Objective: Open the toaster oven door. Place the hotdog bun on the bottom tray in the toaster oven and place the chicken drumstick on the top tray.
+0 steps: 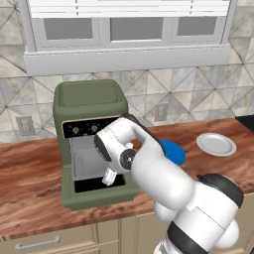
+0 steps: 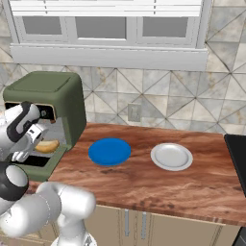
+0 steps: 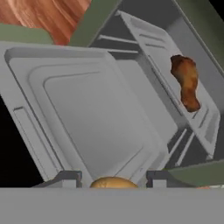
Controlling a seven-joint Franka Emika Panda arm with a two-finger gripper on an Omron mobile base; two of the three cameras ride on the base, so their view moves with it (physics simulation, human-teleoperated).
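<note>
Our pincer [image 3: 113, 178] at the open toaster oven [image 1: 89, 101]

Our spread pincer is empty above a hotdog bun [image 3: 113, 183] on the pulled-out bottom tray [image 3: 83, 113]. Beyond, a chicken drumstick [image 3: 187, 82] lies on the top tray [image 3: 148, 43]. The door [image 1: 99, 192] hangs down toward the wooden tabletop [image 2: 158, 185].

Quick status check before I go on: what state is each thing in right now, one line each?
toaster oven: upright on the counter, front open
toaster oven door: dropped down, open
chicken drumstick: lying on one tray inside the oven
hotdog bun: lying on the other tray
gripper: at the oven mouth, jaws open and empty
blue plate: bare
white plate: bare
</note>
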